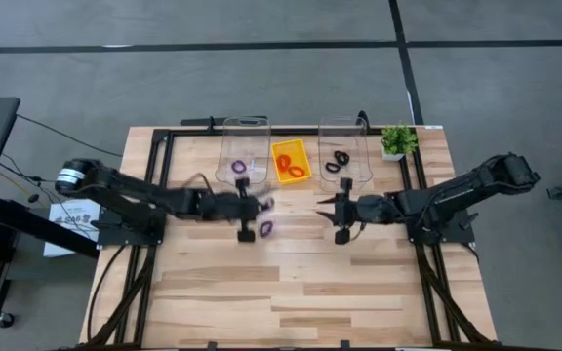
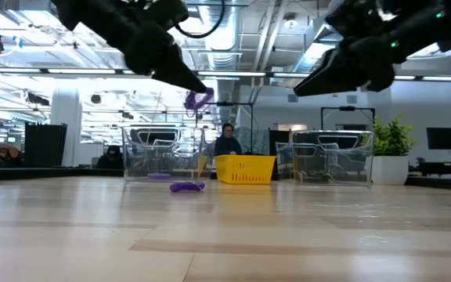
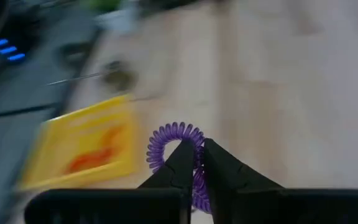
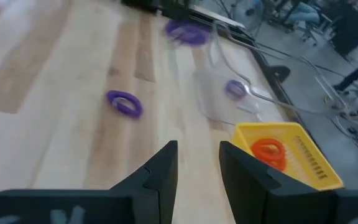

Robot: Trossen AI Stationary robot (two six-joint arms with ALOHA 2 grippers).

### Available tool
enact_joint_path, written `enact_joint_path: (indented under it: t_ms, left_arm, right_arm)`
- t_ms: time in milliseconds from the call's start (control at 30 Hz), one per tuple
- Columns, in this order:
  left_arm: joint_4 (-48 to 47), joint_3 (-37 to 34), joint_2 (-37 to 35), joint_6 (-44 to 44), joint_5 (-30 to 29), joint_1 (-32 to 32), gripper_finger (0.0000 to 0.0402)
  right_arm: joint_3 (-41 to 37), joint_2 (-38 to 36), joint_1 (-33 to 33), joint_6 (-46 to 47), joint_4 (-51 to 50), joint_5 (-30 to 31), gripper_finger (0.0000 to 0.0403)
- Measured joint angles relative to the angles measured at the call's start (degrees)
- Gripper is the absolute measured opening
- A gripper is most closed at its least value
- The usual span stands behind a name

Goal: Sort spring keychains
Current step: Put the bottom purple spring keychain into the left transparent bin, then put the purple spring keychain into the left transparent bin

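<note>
My left gripper [image 1: 259, 205] is raised above the table's middle, shut on a purple spring keychain [image 3: 174, 138], which also shows in the low view [image 2: 198, 99]. A second purple keychain [image 1: 265, 228] lies flat on the wood just nearer [image 2: 186, 186] [image 4: 124, 103]. One more purple keychain rests in the left clear bin. Orange-red ones [image 1: 292, 164] lie in the yellow tray, black ones [image 1: 337, 161] in the right clear bin. My right gripper [image 1: 323, 208] hovers open to the right, its fingers [image 4: 160, 171] touching nothing. My left gripper pinches the purple keychain's coil on one side of the loop [image 3: 194, 163] between its two fingertips [image 3: 182, 158]. The keychain is lifted clear of the table, and the rest of the loop sticks out past the fingertips [image 2: 198, 99].
The left clear bin [image 1: 245, 127], yellow tray [image 1: 287, 146] and right clear bin [image 1: 343, 127] stand in a row at the far side. A small potted plant [image 1: 395, 141] sits at the far right corner. Bare wood [image 1: 291, 292] spreads over the near half.
</note>
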Motion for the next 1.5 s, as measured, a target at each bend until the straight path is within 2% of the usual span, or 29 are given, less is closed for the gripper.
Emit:
enact_joint_path:
  t_ms: [200,400,567,700,900,1200,1333,1500]
  left_arm:
    - [-4.1,0.0,-7.1,0.5,-0.3,13.3,0.0025]
    - [-4.3,0.0,-9.6,0.5,0.4,26.9,0.0033]
    - [-4.3,0.0,-8.8,0.2,11.0,36.4,0.0034]
    - [-4.1,0.0,-6.8,-0.2,13.4,40.1,0.0035]
    - [-2.8,0.0,-2.3,-0.4,13.5,41.9,0.0048]
    - [0.1,0.0,1.3,0.1,13.5,40.0,0.0114]
    - [0.0,0.0,0.4,-0.3,13.5,37.0,0.0130]
    - [0.0,0.0,0.3,-0.3,13.5,28.8,0.0133]
  right_arm:
    - [0.0,0.0,-5.8,-1.9,0.2,-2.9,0.0109]
    - [0.0,0.0,-9.4,-1.8,-0.1,-4.9,0.0109]
    - [0.0,0.0,-10.1,-1.0,-0.1,-6.8,0.0109]
    - [0.0,0.0,-10.0,-1.0,-0.1,-7.2,0.0109]
    - [0.0,0.0,-10.0,-1.0,-0.1,-7.2,0.0109]
    - [0.0,0.0,-10.0,0.6,-1.3,-7.2,0.0109]
    - [0.0,0.0,-9.7,2.5,-2.6,-7.3,0.0109]
    - [0.0,0.0,-7.1,4.5,-3.5,-7.3,0.0109]
